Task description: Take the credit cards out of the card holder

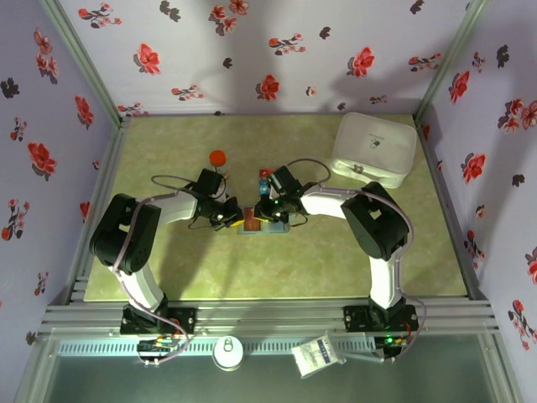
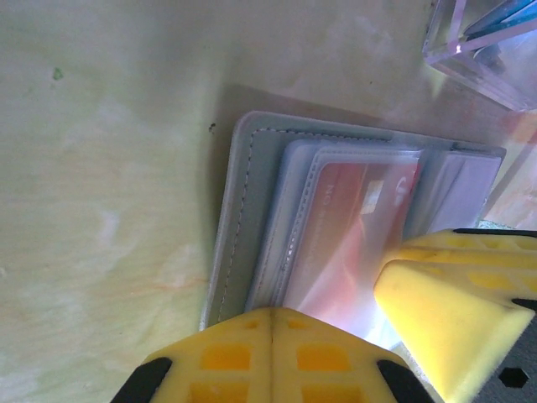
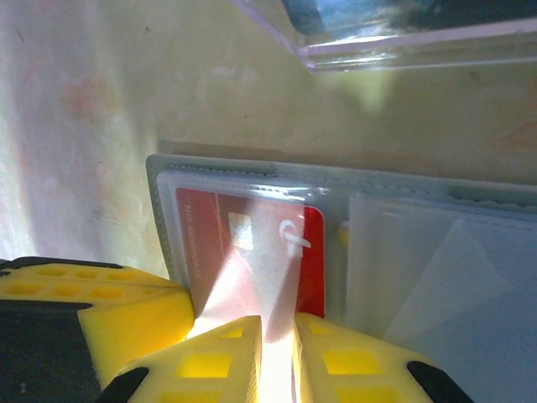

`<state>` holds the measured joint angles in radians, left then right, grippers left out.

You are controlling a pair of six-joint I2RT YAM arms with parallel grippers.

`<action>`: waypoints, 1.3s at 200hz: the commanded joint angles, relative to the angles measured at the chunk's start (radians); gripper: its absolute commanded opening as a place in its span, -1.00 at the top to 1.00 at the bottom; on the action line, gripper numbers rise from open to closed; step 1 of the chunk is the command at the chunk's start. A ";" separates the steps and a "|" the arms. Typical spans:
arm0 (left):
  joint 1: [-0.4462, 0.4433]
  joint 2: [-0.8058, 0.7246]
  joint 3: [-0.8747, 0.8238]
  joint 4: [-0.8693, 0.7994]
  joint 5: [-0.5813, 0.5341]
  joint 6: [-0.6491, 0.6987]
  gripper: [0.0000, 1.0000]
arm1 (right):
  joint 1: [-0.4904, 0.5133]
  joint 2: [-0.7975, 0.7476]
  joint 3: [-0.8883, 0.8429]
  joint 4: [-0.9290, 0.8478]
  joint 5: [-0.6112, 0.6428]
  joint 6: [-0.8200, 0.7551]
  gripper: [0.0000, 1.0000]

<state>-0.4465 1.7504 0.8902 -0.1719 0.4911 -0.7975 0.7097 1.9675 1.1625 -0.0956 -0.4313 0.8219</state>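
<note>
While grey holder (image 2: 252, 218) lies open, red card (image 3: 252, 243) in clear sleeve, L gripper (image 2: 273, 323) closed, R gripper (image 3: 279, 326) grip unclear

This is a staged robot test cell, not a lived-in room: 3 flat wall panels of pale lilac wallpaper printed with red and black flowers (image 1: 268, 50) box in a pale green marbled worktop (image 1: 210, 277), joined by bare silver metal corner posts (image 1: 84, 63). The 2 black-and-white machines, left arm (image 1: 126, 239) and right arm (image 1: 377, 222), trail loose cables and are bolted to a ribbed aluminium rail (image 1: 268, 319) along the near edge.
</note>
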 commanded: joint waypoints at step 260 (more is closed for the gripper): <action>-0.030 0.002 0.086 -0.088 -0.004 0.024 1.00 | 0.008 -0.097 -0.024 -0.116 0.100 -0.064 0.56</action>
<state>-0.4644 1.7512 0.9470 -0.2184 0.4908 -0.7975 0.7147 1.8931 1.1595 -0.1856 -0.3614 0.7589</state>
